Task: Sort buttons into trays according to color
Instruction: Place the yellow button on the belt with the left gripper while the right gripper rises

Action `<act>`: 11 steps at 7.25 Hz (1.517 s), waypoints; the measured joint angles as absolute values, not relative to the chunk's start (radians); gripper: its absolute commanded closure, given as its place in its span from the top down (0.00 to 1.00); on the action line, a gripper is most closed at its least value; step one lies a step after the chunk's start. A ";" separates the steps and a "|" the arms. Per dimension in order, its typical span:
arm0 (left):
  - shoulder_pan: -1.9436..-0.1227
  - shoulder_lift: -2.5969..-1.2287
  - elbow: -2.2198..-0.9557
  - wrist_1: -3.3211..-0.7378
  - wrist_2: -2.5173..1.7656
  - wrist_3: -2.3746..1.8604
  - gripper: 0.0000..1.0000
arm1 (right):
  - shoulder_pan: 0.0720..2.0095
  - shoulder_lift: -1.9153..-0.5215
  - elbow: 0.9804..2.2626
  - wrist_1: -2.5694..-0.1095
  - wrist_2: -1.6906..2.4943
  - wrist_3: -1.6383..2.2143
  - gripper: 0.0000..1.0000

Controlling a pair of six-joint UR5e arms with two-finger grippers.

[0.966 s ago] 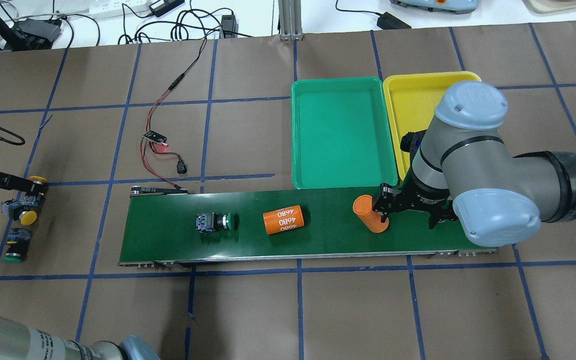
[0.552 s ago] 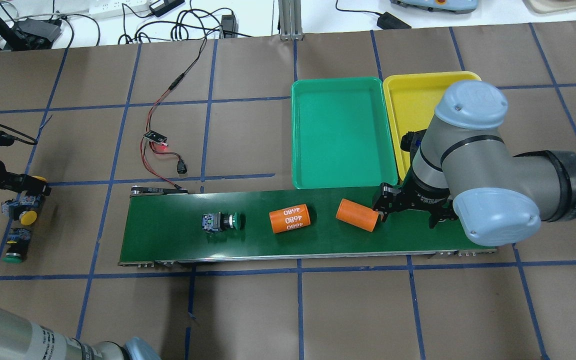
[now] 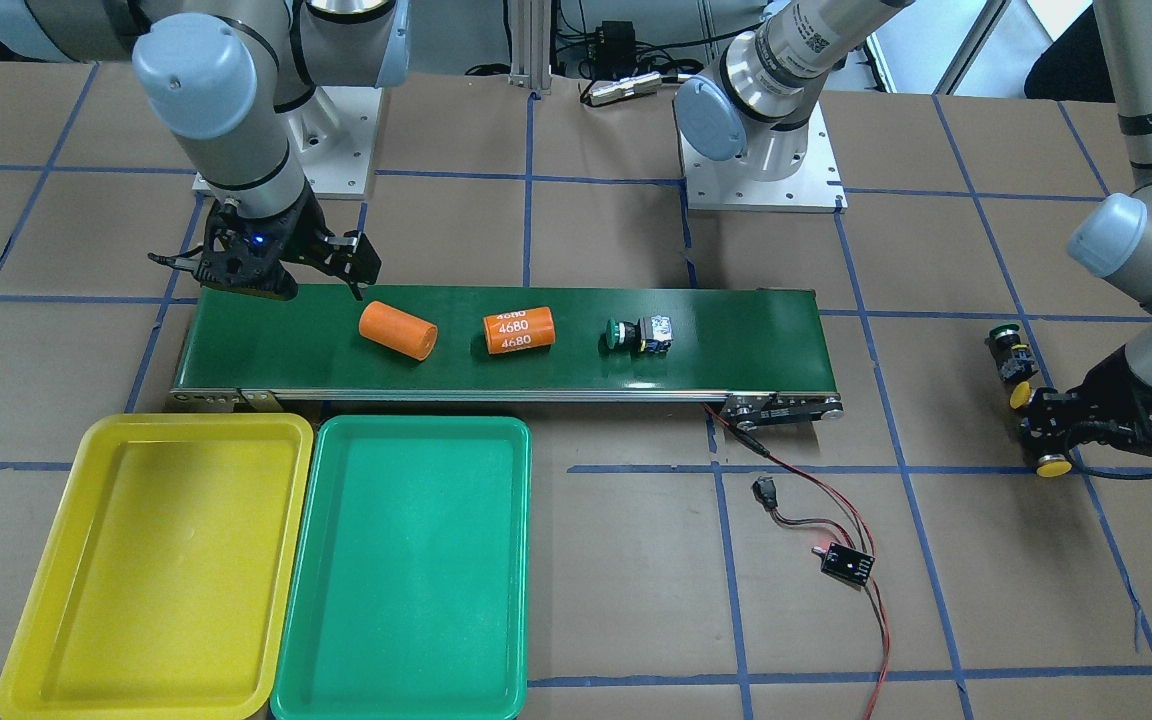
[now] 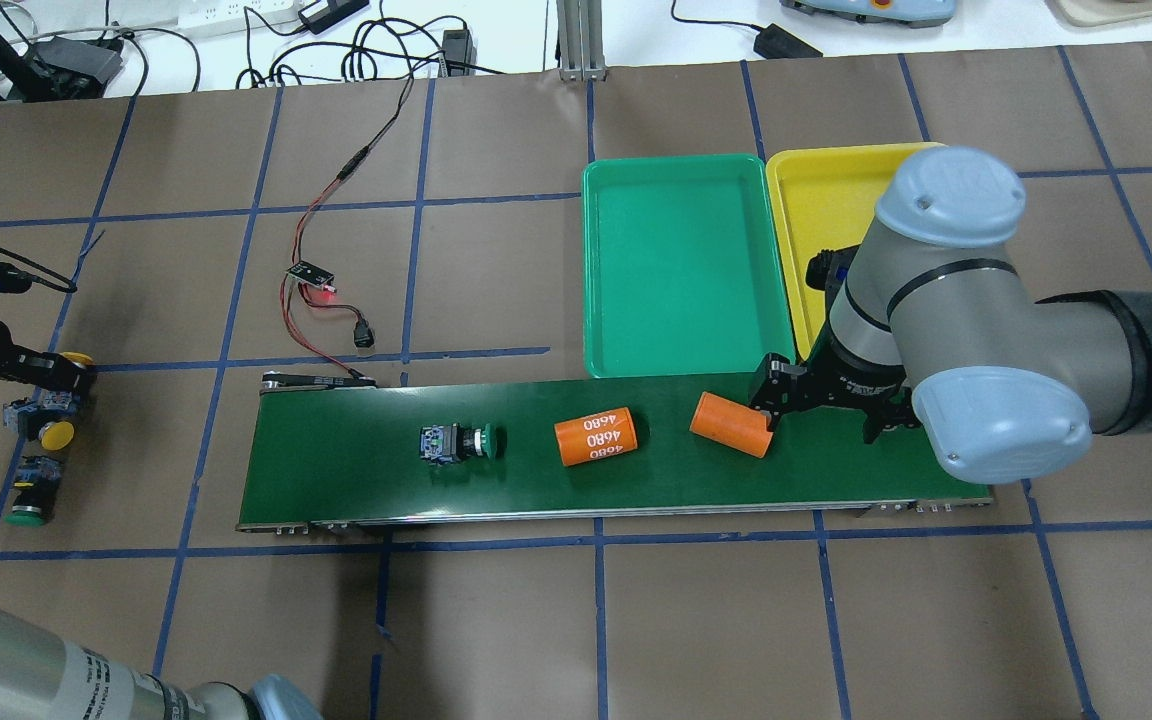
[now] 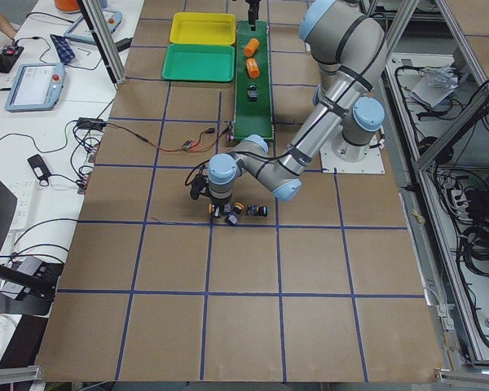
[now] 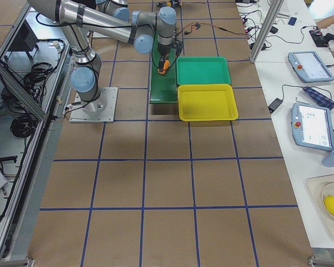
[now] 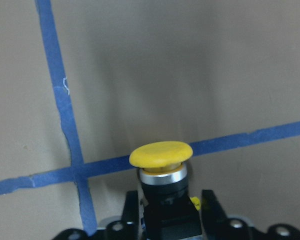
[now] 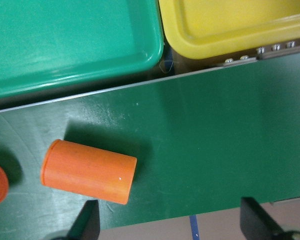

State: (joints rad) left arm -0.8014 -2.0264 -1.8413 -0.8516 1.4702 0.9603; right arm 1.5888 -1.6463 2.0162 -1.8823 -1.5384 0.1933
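Left hand (image 7: pixel 171 206) closed on yellow button (image 7: pixel 161 155), probably to feed belt (image 4: pixel 336 470); right hand (image 8: pixel 172 220) open, empty, poised by trays (image 4: pixel 686 270).

Pretty clearly a robotics lab: the table (image 4: pixel 496 620) is papered brown with a blue tape grid (image 4: pixel 599 560), and the arms are bolted onto metal base plates (image 3: pixel 816 185) at the top of the front view. Teach pendants (image 6: pixel 307 65) sit on a white bench (image 6: pixel 278 61) down the right side of the right-end view, and cables (image 4: pixel 386 45) and a power strip (image 4: pixel 236 12) run along the overhead's top edge.
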 measured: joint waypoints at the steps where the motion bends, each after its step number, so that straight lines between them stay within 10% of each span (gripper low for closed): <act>1: -0.810 -2.018 -1.840 -0.864 1.472 0.962 0.20 | 1.587 -1.658 1.974 -1.852 -1.539 0.194 1.00; 11: -1.463 -1.696 -1.882 -1.313 1.640 1.122 0.17 | 1.553 -1.705 1.901 -1.829 -1.615 0.232 1.00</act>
State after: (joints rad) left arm -1.4630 -1.6961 -1.8821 -1.3127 1.6404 1.1215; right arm 1.5527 -1.7050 1.9006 -1.8289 -1.6147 0.2321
